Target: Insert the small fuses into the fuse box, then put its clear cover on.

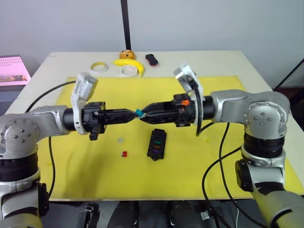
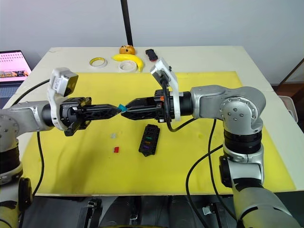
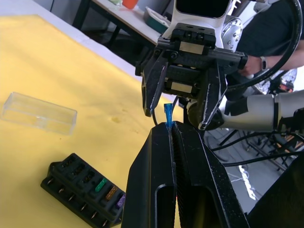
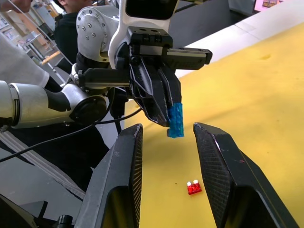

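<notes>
Layout of the work mat, head views.
Left gripper (image 1: 134,114) and right gripper (image 1: 144,111) meet tip to tip above the mat (image 1: 71,175), a fuse (image 1: 138,112) between them. The fuse box (image 1: 156,144) lies on the mat before the right gripper; a second fuse (image 1: 124,154) lies left of it. Tape rolls (image 1: 127,70) and banana (image 1: 130,64) lie behind the mat.

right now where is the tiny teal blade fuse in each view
Left eye: tiny teal blade fuse above the yellow mat, between the two tools' tips.
Right eye: mid-air, between the tips.
Left wrist: at the left tool's tip.
Right wrist: between open fingers.
Shared landmark: small black plastic fuse box.
</notes>
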{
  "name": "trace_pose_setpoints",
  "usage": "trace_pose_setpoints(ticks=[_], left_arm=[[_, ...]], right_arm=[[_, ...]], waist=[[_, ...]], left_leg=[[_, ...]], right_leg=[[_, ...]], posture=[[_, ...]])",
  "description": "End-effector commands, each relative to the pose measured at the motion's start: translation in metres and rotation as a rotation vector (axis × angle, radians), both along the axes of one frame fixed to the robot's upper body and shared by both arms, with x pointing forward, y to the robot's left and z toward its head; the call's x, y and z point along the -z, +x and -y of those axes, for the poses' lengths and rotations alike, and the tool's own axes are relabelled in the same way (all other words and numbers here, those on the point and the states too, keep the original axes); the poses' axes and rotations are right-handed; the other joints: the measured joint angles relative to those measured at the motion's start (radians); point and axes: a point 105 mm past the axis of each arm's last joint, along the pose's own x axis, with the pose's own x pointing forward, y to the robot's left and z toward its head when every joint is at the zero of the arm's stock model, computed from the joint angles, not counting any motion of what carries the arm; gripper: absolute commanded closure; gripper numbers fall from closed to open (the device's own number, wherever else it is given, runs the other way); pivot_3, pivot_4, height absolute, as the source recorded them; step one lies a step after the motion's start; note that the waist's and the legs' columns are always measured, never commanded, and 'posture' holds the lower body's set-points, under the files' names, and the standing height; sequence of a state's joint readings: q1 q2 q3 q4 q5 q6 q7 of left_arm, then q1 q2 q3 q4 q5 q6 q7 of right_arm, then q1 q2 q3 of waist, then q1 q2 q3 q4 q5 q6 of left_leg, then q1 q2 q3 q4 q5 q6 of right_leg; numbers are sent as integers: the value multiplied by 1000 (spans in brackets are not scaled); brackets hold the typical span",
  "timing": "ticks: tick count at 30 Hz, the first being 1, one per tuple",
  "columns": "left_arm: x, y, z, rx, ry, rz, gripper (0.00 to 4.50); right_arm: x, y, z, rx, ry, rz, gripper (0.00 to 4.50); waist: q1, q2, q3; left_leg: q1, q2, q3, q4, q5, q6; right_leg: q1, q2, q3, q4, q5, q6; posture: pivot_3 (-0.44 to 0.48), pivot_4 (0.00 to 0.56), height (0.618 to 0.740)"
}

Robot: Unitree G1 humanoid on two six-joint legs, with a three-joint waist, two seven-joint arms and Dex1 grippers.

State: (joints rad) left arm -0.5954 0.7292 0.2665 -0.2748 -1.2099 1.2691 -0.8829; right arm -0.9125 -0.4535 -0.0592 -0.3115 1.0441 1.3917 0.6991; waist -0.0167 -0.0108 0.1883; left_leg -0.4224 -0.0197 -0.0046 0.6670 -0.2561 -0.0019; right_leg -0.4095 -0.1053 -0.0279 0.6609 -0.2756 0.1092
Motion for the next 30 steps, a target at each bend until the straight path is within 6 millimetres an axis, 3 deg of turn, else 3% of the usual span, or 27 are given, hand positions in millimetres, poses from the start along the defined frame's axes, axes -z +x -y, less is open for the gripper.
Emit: trace_pose_setpoints(ticks=[1,4,6,16,19,26,30], left_arm=[[-5,-3,0,8,-10,35,4500],[-5,-3,1,10,-6,36,4500],[-5,-3,0,8,-6,37,4500],[3,-3,-2,-14,71,58,4500],[16,1,-6,-42,199,117,3568],[50,7,-12,-6,441,306,44],[66,11,-9,10,491,375,44]], right_arm=[[-10,-4,-1,-19,18,41,2707],[-11,-5,-2,-22,20,41,3544],[-11,-5,-2,-24,16,41,4452],[-9,-5,0,-16,-16,70,4452],[-6,-3,1,-5,-98,148,4500],[26,12,7,-5,-403,410,4500],[41,19,6,-34,-477,471,4500]], waist=[[0,0,0],[0,0,0],[0,0,0],[0,0,0],[0,0,0],[2,0,0],[2,0,0]], left_leg=[[0,0,0,0,0,0],[0,0,0,0,0,0],[0,0,0,0,0,0],[0,0,0,0,0,0],[0,0,0,0,0,0],[-1,1,0,-2,0,0],[-3,1,0,-2,0,0]], right_leg=[[0,0,0,0,0,0],[0,0,0,0,0,0],[0,0,0,0,0,0],[0,0,0,0,0,0],[0,0,0,-1,0,0],[0,1,0,-5,0,0],[-1,1,0,-6,0,0]], posture=[[0,150,740],[0,150,740],[0,150,740],[0,150,740],[0,150,740],[0,150,740],[0,150,740]])
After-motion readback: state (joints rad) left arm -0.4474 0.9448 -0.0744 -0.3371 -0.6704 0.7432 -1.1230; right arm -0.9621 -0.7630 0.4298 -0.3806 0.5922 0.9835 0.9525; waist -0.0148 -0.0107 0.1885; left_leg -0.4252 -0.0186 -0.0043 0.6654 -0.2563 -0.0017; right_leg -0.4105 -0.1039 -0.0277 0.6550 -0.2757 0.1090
